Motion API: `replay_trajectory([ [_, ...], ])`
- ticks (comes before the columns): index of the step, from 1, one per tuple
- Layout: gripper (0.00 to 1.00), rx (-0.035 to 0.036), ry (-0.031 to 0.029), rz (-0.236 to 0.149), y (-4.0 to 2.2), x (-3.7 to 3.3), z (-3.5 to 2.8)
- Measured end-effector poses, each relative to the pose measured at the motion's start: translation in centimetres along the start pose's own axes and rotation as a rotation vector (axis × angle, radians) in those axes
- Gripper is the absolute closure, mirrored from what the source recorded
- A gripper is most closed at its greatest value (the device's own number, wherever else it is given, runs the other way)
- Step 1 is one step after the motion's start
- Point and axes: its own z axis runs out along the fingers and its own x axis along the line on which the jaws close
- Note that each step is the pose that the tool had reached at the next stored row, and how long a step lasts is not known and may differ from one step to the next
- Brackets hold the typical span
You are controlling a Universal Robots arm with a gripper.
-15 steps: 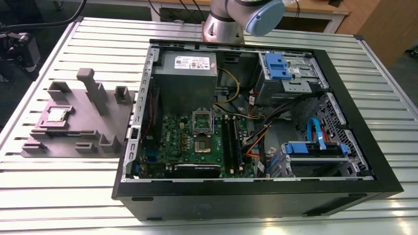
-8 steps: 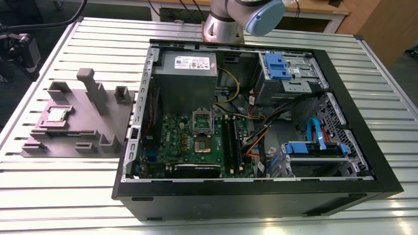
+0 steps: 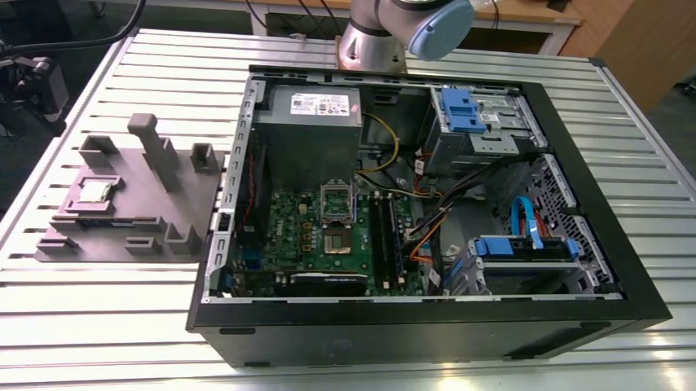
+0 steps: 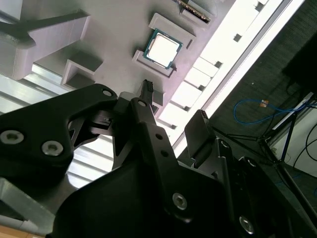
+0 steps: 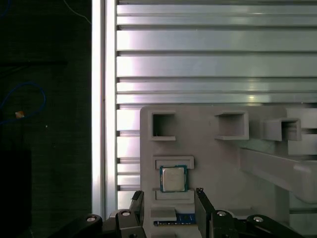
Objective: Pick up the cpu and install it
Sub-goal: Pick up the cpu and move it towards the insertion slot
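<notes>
The cpu [image 3: 96, 191] is a small silver-topped square chip lying flat in a recess of the grey fixture [image 3: 147, 208], on the exterior view's left. In both wrist views the cpu [image 5: 173, 179] [image 4: 162, 48] sits between two low ledges of the fixture [image 5: 218, 163] [image 4: 116, 34]. My gripper [image 5: 169, 200] [image 4: 174, 106] hangs above the fixture, a little short of the chip. It is open, its black fingers [image 5: 201, 197] standing wider apart than the chip with nothing between them.
An open computer case [image 3: 609, 244] lies on the slatted metal table [image 3: 109, 326], to the fixture's right in the exterior view. Inside are the motherboard with its socket [image 3: 338, 213], a grey power supply [image 3: 315, 110], drive cages and cables. Upright blocks [image 3: 147, 134] rise from the fixture.
</notes>
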Motion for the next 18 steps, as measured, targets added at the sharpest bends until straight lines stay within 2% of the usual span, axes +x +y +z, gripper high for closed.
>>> replay_trajectory([
  [18, 0.47, 0.0, 0.0, 0.0, -0.02, 0.01, 0.43],
])
